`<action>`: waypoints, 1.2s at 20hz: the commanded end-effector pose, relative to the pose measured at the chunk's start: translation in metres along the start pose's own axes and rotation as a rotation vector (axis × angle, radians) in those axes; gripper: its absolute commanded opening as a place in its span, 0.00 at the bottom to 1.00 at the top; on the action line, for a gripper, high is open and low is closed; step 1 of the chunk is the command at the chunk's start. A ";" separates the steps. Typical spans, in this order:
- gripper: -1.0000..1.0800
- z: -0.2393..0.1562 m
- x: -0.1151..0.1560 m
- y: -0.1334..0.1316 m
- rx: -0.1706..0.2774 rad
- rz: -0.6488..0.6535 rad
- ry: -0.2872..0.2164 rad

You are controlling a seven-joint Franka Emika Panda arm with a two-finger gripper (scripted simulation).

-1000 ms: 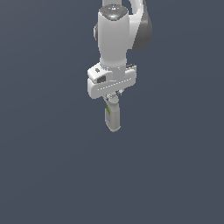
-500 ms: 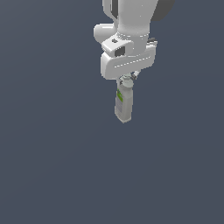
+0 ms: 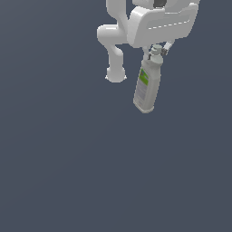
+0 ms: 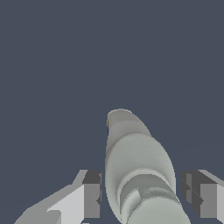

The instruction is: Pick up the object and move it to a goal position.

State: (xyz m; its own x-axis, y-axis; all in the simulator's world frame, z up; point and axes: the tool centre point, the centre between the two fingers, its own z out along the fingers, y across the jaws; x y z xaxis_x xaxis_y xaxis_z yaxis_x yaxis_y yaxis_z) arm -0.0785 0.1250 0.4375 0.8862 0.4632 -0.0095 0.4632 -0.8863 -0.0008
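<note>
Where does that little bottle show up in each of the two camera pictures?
Exterior view: the bottle hangs neck up and slightly tilted below the end effector, in the upper part of the picture towards the exterior view's right.
Wrist view: the bottle fills the lower middle, seen lengthwise, its base pointing away from the camera, between the two fingers.
Shared landmark: the end effector gripping the bottle near its neck.

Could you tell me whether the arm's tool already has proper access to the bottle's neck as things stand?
Probably yes: the tool appears closed on the neck of the bottle, which hangs below it with nothing else nearby.
</note>
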 end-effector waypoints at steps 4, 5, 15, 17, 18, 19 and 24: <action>0.00 -0.051 0.011 -0.029 -0.003 0.001 0.010; 0.00 -0.058 0.012 -0.033 -0.003 0.001 0.010; 0.00 -0.117 0.028 -0.070 -0.001 0.002 0.010; 0.00 -0.126 0.030 -0.076 -0.001 0.002 0.010; 0.00 -0.131 0.032 -0.079 -0.001 0.002 0.010; 0.00 -0.135 0.033 -0.082 -0.001 0.002 0.010; 0.00 -0.155 0.039 -0.093 0.000 0.002 0.010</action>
State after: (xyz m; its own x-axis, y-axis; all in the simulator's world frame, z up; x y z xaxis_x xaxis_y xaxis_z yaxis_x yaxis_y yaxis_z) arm -0.0849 0.2224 0.5806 0.8869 0.4617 -0.0109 0.4618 -0.8870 -0.0023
